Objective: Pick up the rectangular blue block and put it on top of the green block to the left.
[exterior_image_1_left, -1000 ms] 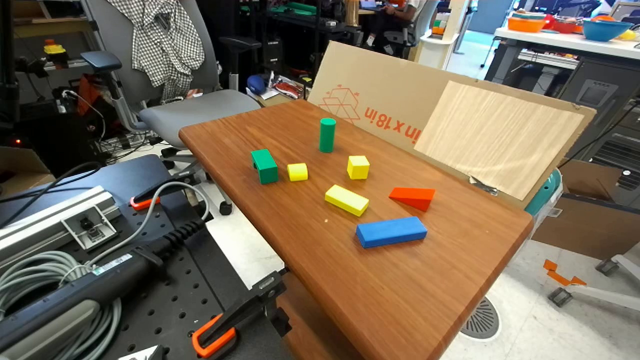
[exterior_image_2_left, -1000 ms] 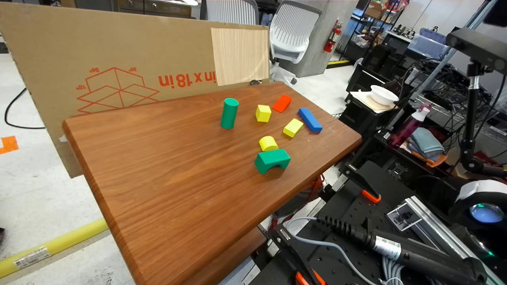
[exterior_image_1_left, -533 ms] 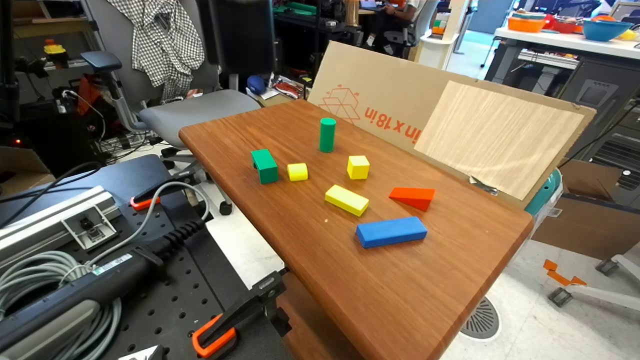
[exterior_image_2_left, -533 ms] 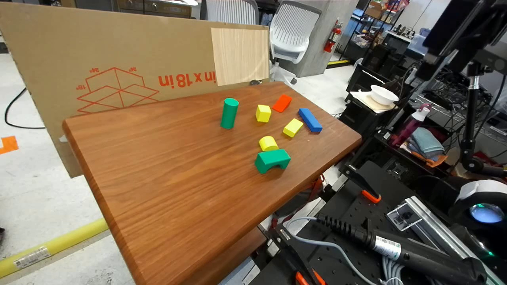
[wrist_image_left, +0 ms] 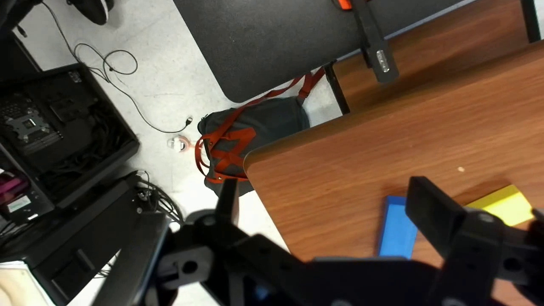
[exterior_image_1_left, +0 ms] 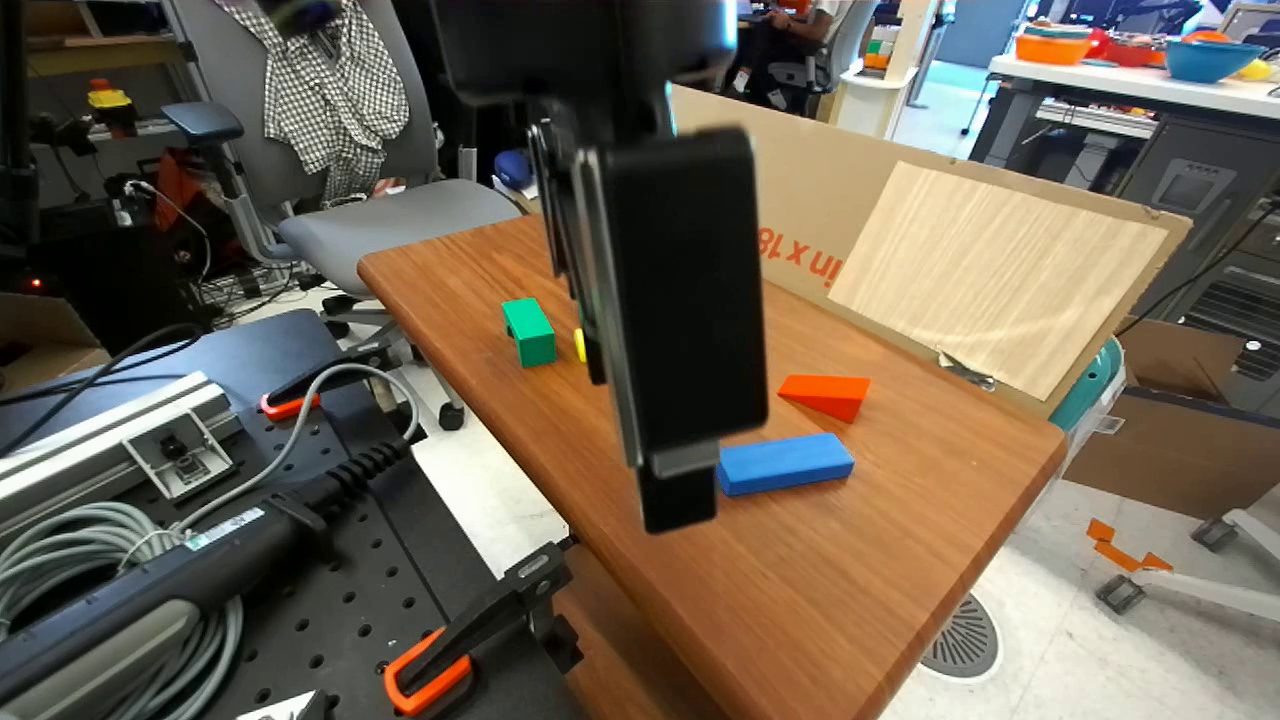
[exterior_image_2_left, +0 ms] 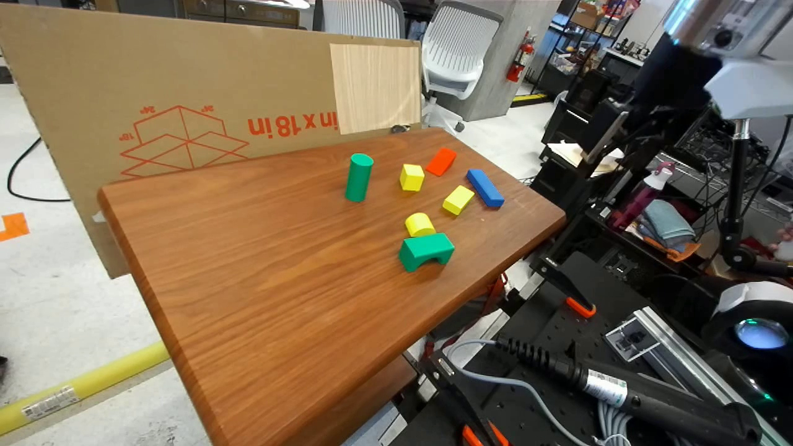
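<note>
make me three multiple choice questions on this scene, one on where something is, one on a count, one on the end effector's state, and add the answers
1. Where is the rectangular blue block relative to the green arch block?
A. on top of it
B. apart from it, on the wooden table
C. underneath it

2. How many blocks are yellow?
A. one
B. five
C. three

3. The end effector is:
A. open
B. shut on the green arch block
C. shut on nothing

Answers
1. B: both exterior views show the two separated on the wooden table.
2. C: an exterior view shows a yellow cube, a yellow rectangular block and a yellow rounded block.
3. A: its fingers stand wide apart in the wrist view.
</note>
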Robot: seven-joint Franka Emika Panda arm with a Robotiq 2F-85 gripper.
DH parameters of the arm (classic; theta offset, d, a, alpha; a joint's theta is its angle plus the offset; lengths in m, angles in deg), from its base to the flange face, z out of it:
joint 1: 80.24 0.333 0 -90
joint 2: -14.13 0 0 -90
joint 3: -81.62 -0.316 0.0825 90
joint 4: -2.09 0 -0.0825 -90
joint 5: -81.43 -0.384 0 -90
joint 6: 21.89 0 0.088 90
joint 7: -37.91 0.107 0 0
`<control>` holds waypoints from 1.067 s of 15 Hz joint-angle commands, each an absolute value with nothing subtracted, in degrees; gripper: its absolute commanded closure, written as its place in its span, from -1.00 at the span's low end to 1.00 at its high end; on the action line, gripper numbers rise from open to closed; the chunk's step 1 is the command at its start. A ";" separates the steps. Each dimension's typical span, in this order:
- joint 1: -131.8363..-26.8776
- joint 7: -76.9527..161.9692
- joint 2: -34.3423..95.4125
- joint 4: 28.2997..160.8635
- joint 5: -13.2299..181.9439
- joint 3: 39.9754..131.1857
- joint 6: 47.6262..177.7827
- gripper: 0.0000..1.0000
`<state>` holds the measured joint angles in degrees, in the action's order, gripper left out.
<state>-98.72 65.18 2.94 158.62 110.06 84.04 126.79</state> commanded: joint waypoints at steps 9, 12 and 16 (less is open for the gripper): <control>-89.19 95.33 29.43 143.32 120.76 90.48 137.70 -1.00; -85.97 95.35 34.35 139.99 117.37 92.09 139.59 -1.00; -84.25 89.89 38.02 136.34 108.09 92.99 140.35 -1.00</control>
<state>-86.01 93.86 34.91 139.61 113.93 91.18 138.38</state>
